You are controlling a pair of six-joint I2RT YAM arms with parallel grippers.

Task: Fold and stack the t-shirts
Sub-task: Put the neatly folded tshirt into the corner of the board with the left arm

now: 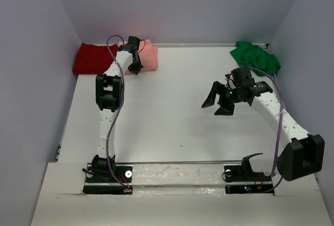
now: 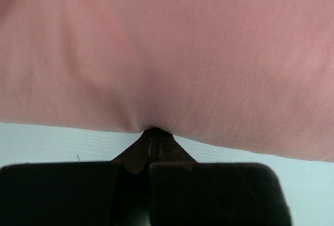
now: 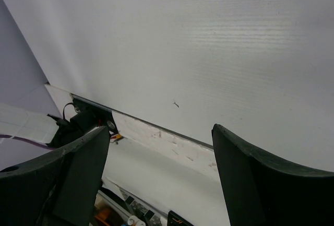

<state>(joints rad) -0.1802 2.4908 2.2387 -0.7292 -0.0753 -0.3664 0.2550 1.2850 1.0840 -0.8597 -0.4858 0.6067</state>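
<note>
We start with the white table, which fills the view from above and serves as our reference for everything else. The left arm rises from the table's near edge and reaches to its far-left corner. The right arm bends from the near-right edge and hangs over the table's right half. Next in size are the t-shirts. The dark red shirt lies folded in the table's far-left corner against the wall. The salmon-pink shirt lies folded just beside it along the table's far edge, touching it. The green shirt sits crumpled in the table's far-right corner, well apart from the other two. The right gripper is spread wide with nothing between its fingers, tilted above the bare table surface. The left gripper has its jaws pressed together, with the tips meeting the pink shirt's edge low against the table. The cloth puckers there, and we cannot tell whether any fabric is nipped between them. Smallest is a dark speck on the table toward its near edge.
</note>
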